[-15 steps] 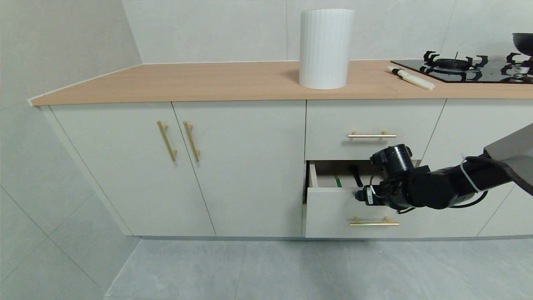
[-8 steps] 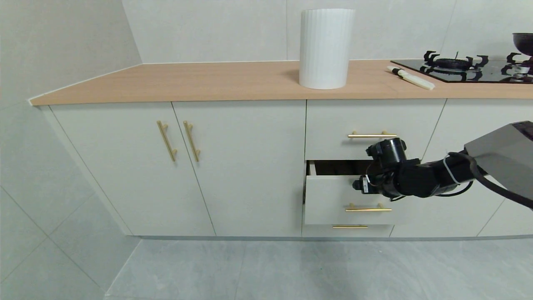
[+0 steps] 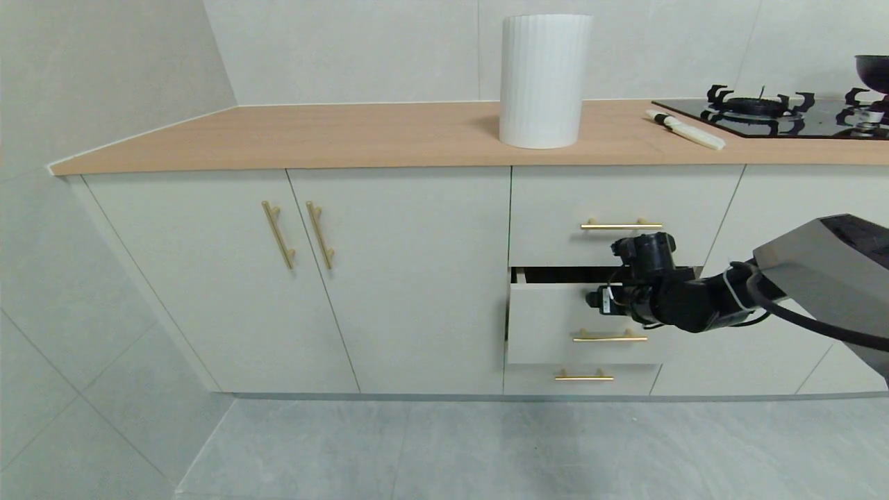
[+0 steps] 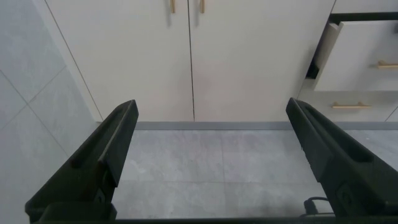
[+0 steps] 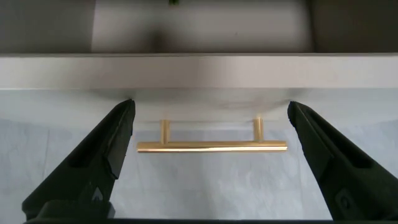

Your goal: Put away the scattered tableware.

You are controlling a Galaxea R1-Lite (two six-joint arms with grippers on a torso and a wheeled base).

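Drawer (image 3: 555, 316) pushed further in, nearly closed.

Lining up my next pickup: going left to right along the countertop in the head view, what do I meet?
White ribbed canister → white utensil → burner grate → dark pot at the edge.

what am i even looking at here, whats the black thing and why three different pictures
It is a two-armed robot in a kitchen. The wide picture comes from a camera on its head; the other two from cameras on its wrists, looking out between each tool's two fingers. The right tool, open and empty, sits at the front of a slightly open drawer, above its gold handle. The left tool, also open, hangs over the floor. On the counter: a white ribbed container and a white utensil.
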